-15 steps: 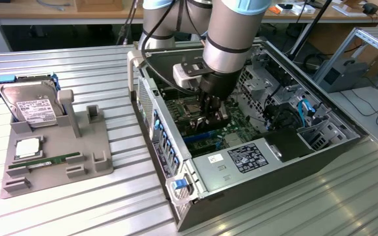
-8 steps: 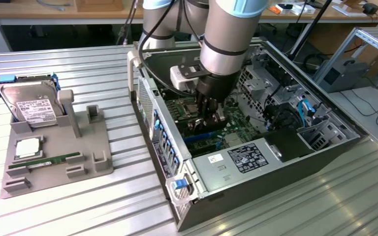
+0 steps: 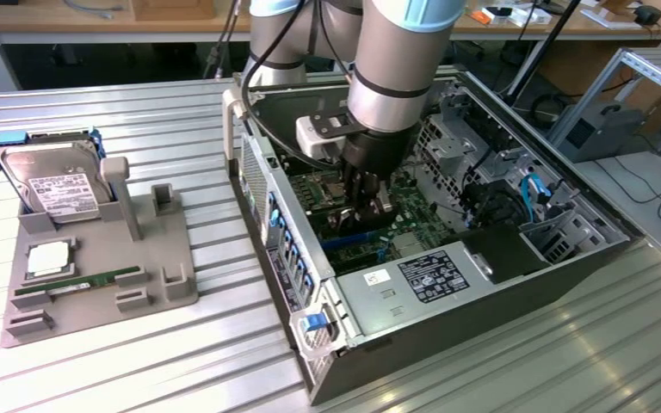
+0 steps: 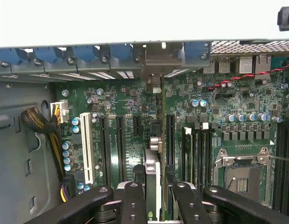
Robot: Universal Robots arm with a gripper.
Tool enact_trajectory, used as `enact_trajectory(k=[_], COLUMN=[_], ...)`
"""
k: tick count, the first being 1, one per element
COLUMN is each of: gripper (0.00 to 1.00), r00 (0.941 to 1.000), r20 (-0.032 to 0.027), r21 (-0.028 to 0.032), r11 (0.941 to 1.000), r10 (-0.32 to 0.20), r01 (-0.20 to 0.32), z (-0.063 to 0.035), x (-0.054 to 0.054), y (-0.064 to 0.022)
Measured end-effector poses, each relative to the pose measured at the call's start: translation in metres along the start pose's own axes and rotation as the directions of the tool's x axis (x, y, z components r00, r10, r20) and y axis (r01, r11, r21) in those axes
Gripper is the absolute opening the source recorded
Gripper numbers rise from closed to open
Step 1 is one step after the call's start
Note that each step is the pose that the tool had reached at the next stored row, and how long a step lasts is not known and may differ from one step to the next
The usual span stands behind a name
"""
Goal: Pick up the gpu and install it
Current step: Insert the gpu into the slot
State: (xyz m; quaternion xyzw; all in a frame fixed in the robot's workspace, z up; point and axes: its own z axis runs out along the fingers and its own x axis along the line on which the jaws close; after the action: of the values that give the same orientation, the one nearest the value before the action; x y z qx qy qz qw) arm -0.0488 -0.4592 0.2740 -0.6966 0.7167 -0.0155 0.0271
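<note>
Ribbed metal tabletop (image 3: pixel 135 361) carrying a grey parts holder (image 3: pixel 101 267) and an open computer case (image 3: pixel 446 258).

Going left to right: a hard drive (image 3: pixel 55 185) sits in the holder at about nine o'clock from the case; inside the case, the gripper (image 3: pixel 365 202) has its jaws closed on the gpu (image 4: pixel 152 182), held edge-on just above the motherboard (image 4: pixel 135 116) slots.
</note>
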Motion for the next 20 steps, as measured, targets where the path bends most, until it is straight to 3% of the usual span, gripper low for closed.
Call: enact_trajectory(k=[15,20], gripper=[0.27,0.27], r00=[1.0,1.0], r20=[-0.0005,-0.0007], r21=[0.0001,-0.008], r11=[1.0,1.0], r10=[0.002,0.002], r01=[-0.002,-0.002], z=[0.002,0.002], x=[-0.0009,-0.0009], y=[0.0002,0.0002])
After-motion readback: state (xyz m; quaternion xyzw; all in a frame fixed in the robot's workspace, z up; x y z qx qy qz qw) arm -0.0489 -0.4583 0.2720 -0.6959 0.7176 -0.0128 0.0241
